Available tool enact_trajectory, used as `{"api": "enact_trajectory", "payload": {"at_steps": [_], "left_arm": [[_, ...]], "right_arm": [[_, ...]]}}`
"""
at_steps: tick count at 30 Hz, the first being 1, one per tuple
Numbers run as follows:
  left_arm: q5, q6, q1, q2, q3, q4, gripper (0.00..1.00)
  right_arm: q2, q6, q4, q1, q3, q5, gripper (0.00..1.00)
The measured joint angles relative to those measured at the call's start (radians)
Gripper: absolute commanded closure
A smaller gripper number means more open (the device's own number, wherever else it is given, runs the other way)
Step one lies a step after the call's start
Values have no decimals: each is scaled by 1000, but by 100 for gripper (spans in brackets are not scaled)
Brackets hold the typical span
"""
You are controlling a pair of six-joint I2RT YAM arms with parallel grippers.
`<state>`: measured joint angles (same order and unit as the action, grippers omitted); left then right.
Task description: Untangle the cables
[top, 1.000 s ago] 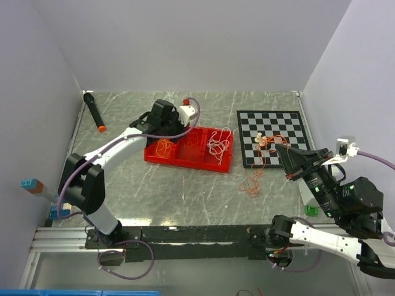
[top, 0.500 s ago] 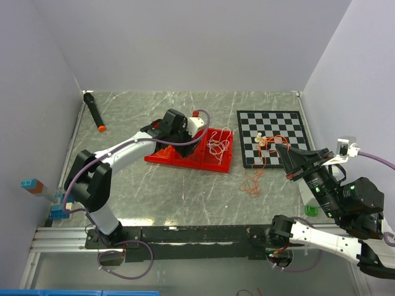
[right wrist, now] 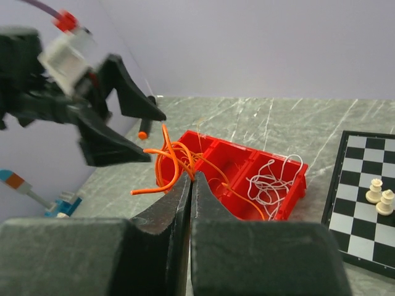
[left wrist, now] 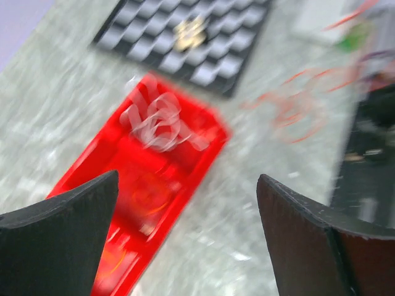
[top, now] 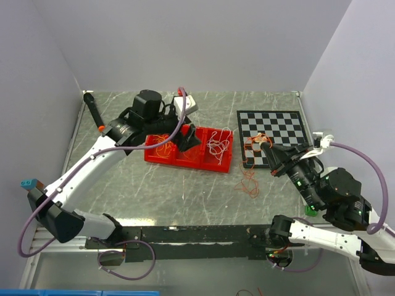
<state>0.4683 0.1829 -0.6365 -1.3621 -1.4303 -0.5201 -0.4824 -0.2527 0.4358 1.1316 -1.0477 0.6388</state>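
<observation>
My right gripper (top: 265, 146) is shut on a tangle of thin orange cables (right wrist: 168, 161); its jaws (right wrist: 193, 177) pinch the strands at the tips. Loose loops of that tangle (top: 250, 182) trail down to the table beside the chessboard. The red tray (top: 185, 164) holds more orange cables (top: 163, 147) in its left compartment and white cables (top: 217, 147) in its right one. My left gripper (top: 190, 139) hovers open above the tray's middle with nothing between its fingers. In the blurred left wrist view the left gripper (left wrist: 188, 180) spans the tray's edge (left wrist: 185, 166).
A chessboard (top: 278, 126) with two pale chess pieces (right wrist: 379, 196) lies right of the tray. A black marker with an orange tip (top: 94, 111) sits at the back left. Blue blocks (top: 28, 184) stand at the left edge, a green item (top: 310, 211) near the right arm.
The left gripper opened, rose out of the tray and swung back. The right gripper moved left toward the tray, carrying the orange cables.
</observation>
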Motion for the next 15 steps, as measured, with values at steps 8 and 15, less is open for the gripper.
{"api": "enact_trajectory", "payload": {"at_steps": [8, 15], "left_arm": [[179, -93, -148, -74, -29, 6, 2], [288, -149, -217, -192, -35, 19, 1]], "right_arm": [[-23, 0, -1, 0, -2, 2, 100], [-24, 0, -3, 0, -2, 9, 100]]}}
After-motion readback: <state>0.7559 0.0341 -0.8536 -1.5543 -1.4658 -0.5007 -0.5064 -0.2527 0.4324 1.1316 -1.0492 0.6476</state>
